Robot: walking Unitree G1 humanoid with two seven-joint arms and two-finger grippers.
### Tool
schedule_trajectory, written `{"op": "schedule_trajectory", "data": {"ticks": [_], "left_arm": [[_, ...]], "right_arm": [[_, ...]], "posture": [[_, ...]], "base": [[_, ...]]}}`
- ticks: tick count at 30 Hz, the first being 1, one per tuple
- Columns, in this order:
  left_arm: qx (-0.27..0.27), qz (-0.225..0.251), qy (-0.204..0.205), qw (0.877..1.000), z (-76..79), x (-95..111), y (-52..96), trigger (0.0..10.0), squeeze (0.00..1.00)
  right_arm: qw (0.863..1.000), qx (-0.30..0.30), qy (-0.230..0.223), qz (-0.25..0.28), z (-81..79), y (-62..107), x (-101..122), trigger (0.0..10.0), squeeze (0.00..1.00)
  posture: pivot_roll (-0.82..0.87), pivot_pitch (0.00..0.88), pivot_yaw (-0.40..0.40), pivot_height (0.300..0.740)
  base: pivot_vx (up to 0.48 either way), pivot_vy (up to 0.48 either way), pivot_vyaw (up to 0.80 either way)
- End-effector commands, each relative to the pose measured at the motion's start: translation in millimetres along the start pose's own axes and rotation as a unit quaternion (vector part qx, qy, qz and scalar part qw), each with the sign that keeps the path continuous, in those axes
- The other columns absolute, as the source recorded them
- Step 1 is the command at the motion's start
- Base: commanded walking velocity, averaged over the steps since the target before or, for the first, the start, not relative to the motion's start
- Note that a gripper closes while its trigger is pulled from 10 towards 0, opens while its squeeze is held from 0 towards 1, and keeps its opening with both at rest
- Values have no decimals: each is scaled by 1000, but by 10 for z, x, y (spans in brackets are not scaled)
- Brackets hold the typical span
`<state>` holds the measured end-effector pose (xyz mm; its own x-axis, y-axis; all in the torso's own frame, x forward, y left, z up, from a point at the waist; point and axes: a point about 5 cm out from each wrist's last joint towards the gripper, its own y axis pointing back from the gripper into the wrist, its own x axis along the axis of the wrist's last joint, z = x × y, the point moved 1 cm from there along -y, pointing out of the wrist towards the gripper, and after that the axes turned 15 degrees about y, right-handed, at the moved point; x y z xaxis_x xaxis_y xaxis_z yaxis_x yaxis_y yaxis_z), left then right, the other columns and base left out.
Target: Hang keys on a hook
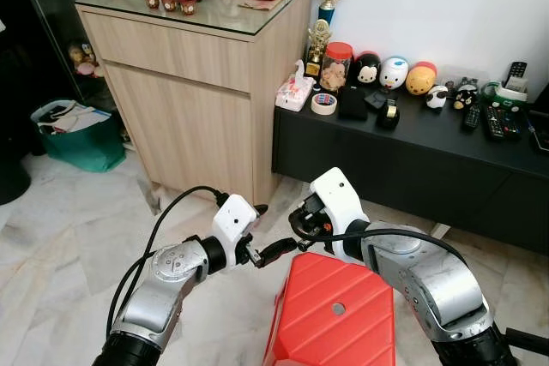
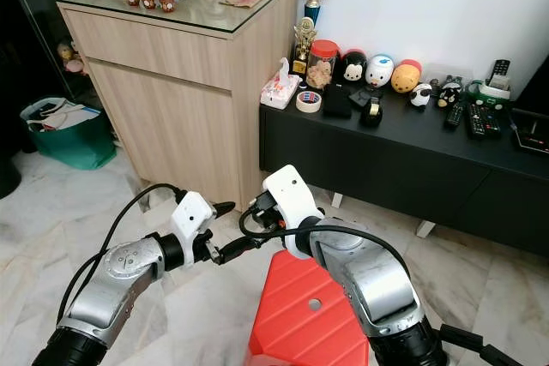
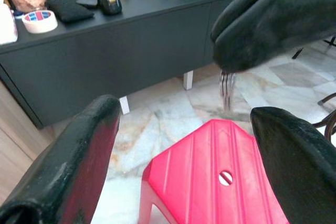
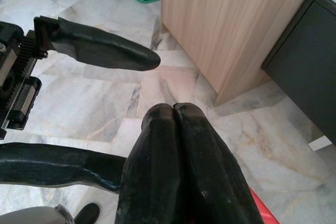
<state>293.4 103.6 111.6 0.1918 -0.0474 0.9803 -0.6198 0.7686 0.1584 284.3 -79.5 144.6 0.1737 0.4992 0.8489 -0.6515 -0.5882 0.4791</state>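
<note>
My right gripper [image 1: 298,222] is shut, its fingertips [image 4: 173,111] pressed together. In the left wrist view a thin bit of silver metal [image 3: 226,90], apparently the keys, dangles below those fingertips. My left gripper [image 1: 271,231] is open. Its two black fingers [image 4: 102,51] stand one on each side of the right gripper's tips without touching them. Both grippers hover well above a red plastic stool [image 1: 334,315].
A light wooden cabinet [image 1: 197,66] stands ahead on the left. A low black console [image 1: 412,156] along the white wall carries toys, tape and remotes. A green bag [image 1: 73,135] sits on the marble floor at far left.
</note>
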Motion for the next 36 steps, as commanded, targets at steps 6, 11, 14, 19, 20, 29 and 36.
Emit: {"op": "schedule_trajectory", "data": {"ticks": [6,11,14,19,20,29,36], "left_arm": [[-14,7,7,1000,70,31,-70,10000,0],[-16,11,10,1000,85,45,-102,10000,0],[-16,14,14,1000,86,45,-109,10000,0],[-7,29,23,999,80,54,-133,10000,0],[-7,29,23,999,81,53,-135,10000,0],[11,48,39,998,72,32,-158,10000,0],[21,60,44,997,58,45,-189,10000,0]], "right_arm": [[1000,5,16,13,-20,43,93,10000,0],[1000,5,14,12,-28,35,92,10000,0],[1000,6,14,13,-32,34,96,10000,0],[1000,6,12,14,-36,34,99,10000,0],[1000,6,12,14,-37,34,100,10000,0],[1000,7,8,18,-48,23,121,10000,0],[1000,7,7,18,-45,24,121,10000,0]], "posture": [[36,0,-90,740],[38,0,-91,740],[38,0,-91,740],[38,0,-91,740],[38,0,-91,740],[36,0,-90,740],[32,0,-91,740]], "base": [[0,0,0],[0,0,0],[0,0,0],[0,0,0],[0,0,0],[0,0,0],[0,0,0]]}}
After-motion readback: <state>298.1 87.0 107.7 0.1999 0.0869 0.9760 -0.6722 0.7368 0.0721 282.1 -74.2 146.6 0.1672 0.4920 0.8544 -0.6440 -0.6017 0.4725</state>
